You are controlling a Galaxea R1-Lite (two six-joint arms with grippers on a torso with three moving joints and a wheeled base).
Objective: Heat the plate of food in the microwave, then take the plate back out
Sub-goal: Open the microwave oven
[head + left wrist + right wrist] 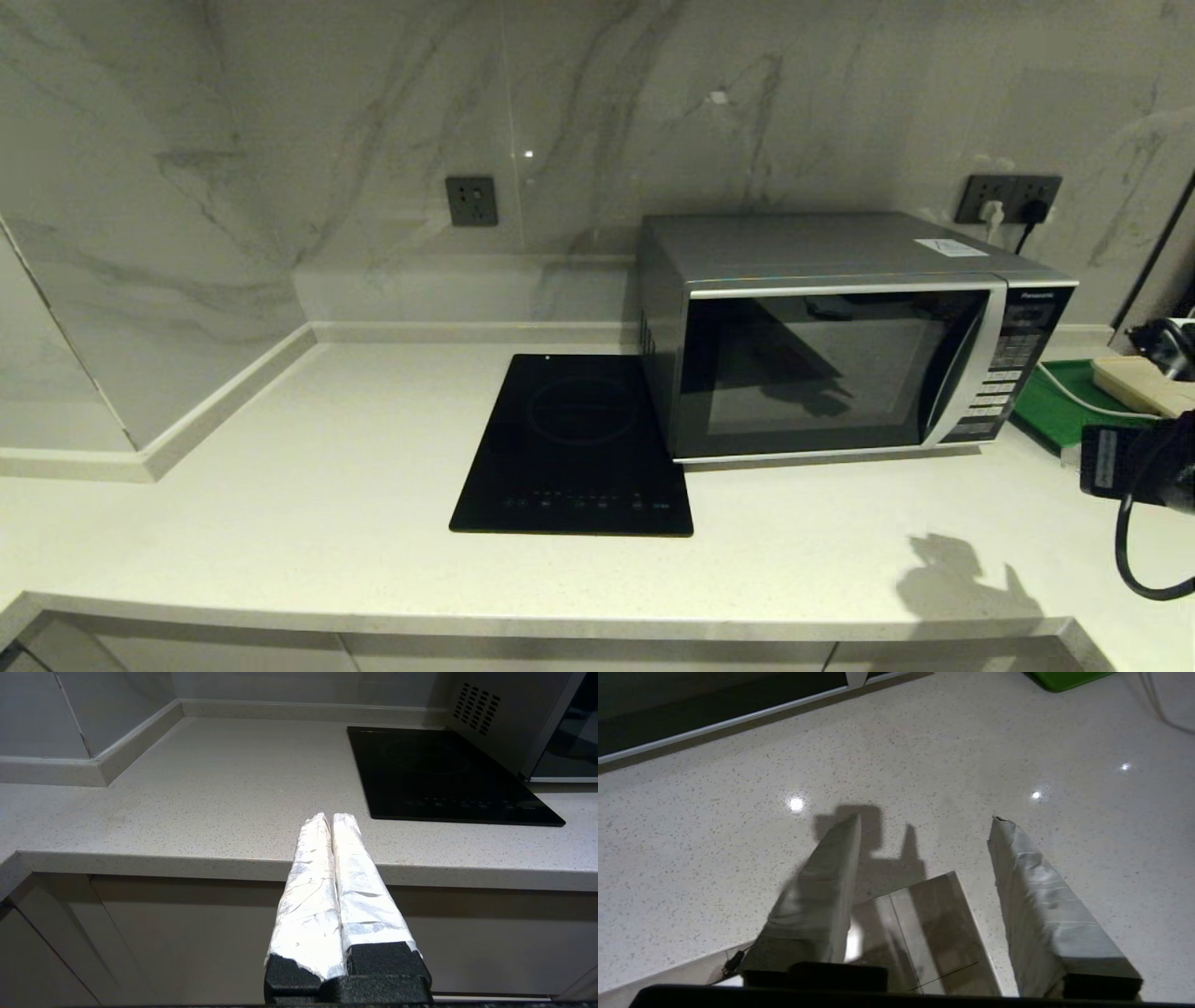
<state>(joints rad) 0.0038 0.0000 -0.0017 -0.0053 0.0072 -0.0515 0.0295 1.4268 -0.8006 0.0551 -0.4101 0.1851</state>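
We are facing a pale speckled countertop (pixel 280 485) against a marble wall, and the largest thing on it is the microwave (pixel 840 364), a silver-grey box standing toward the right with its dark glass door shut. We are judging it heavy and stiff, unlikely to slide when pulled; the place to take hold is the curved silver handle (pixel 962 373) running down the door's right edge, beside the button panel. Smooth metal there may be slippery for taped fingers. Touching the microwave's left side, a flat black induction cooktop (pixel 574 448) is lying on the counter. A green tray (pixel 1050 406) is showing just right of the microwave. The plate of food is not appearing in any view; it may be hidden beyond the right edge. The right gripper (pixel 924 821) is hovering over bare counter before the microwave, fingers spread apart and holding nothing. The left gripper (pixel 331 817) is holding still well above counter height near the counter's front edge, fingers pressed together, empty.
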